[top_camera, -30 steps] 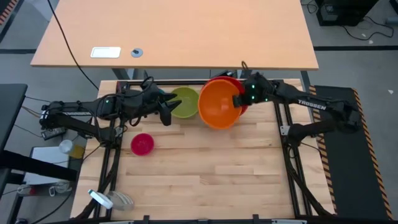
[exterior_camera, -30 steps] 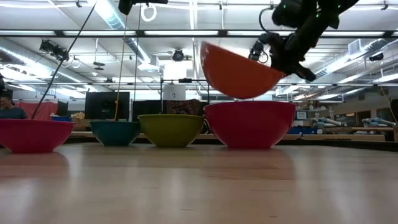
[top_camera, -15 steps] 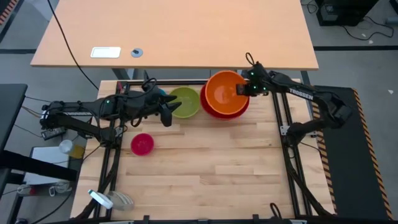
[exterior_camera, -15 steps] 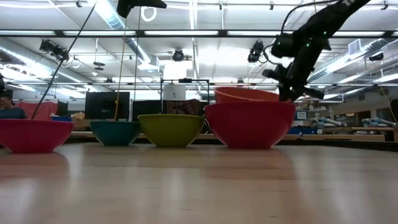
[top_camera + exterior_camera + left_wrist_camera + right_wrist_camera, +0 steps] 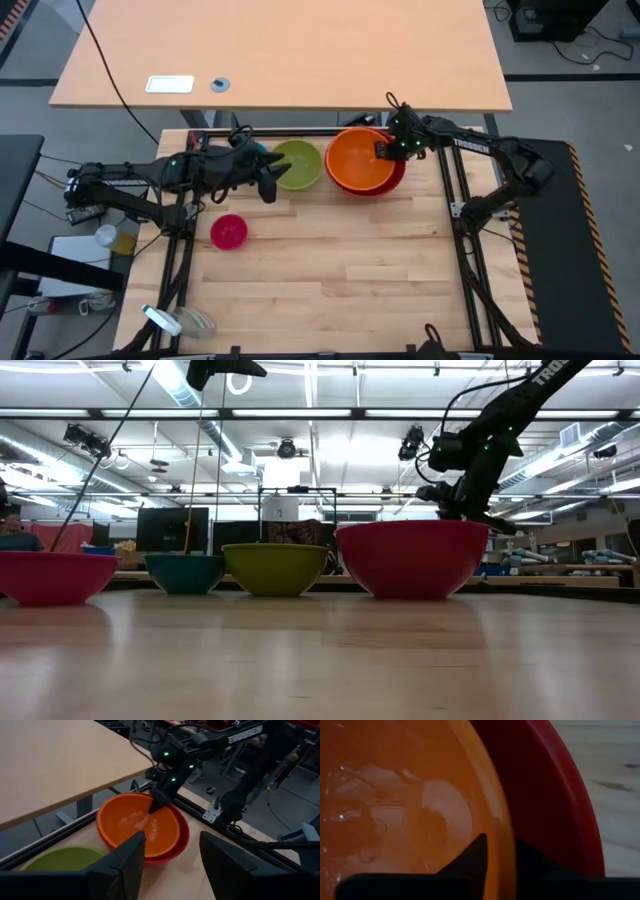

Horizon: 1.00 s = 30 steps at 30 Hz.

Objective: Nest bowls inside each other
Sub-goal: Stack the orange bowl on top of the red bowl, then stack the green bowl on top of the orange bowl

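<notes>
The orange bowl (image 5: 358,165) sits nested inside the red bowl (image 5: 399,181) at the table's far right. In the low view the red bowl (image 5: 412,558) hides it. My right gripper (image 5: 502,842) is open at the orange bowl's far-right rim, one finger inside and one outside. The yellow-green bowl (image 5: 298,163) stands left of the red one. The blue bowl (image 5: 185,572) is mostly under my left arm, and the pink bowl (image 5: 228,231) stands nearer on the left. My left gripper (image 5: 172,850) hovers open and holds nothing beside the yellow-green bowl. My right gripper comes at the orange bowl from above, slanting down from the far right. One finger (image 5: 476,851) stands inside the bowl and the other outside the rim (image 5: 501,827). Whether either finger touches the rim I cannot tell. The bowl rests level in the red bowl.
A tan desk (image 5: 280,50) stands beyond the table's far edge. Black frame rails (image 5: 180,260) run along the table's left and right sides. A clear object (image 5: 170,320) lies at the near left corner. Bare wood (image 5: 330,270) fills the middle and near part of the table.
My right gripper has carried the orange bowl toward the far right and down. The bowl was tilted above the red bowl's left side. It has come level and sunk into the red bowl, so its rim no longer shows above the red one in the low view.
</notes>
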Tool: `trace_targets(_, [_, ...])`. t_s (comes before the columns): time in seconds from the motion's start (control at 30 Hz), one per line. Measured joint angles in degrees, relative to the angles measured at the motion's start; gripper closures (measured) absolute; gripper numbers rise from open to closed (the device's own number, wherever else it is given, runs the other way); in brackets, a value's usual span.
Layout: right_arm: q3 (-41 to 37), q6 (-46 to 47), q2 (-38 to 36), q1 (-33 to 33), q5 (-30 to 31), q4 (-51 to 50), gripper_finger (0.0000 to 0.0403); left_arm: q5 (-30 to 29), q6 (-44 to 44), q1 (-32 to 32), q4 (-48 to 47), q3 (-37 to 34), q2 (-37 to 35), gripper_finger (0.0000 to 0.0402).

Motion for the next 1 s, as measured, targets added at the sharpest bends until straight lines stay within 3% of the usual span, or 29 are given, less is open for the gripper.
trace_targets(0.23, [0.1,-1.4,-0.8,-0.5,-0.2,-1.2,0.0232,1.9,-0.5,1.6,-1.9,0.0,0.0,0.0209])
trace_targets(0.4, [5.5,-4.6,-0.8,-0.9,1.7,-10.5,0.0193,7.7,-4.9,4.7,-4.6,0.0,0.0,0.0210])
trace_targets(0.6, [14.3,-10.2,-0.8,-1.1,8.4,-17.5,0.0178,14.4,-4.1,8.6,-12.0,0.0,1.0,0.0210])
trace_targets(0.77, [20.7,-12.7,-0.7,-1.1,8.0,-20.0,0.0177,17.9,-4.2,10.4,-18.6,0.0,4.2,0.0210])
trace_targets(1.0, [27.2,-19.1,-0.7,3.6,5.3,-23.7,0.0177,22.9,-3.5,14.4,-19.2,0.1,9.8,0.0210])
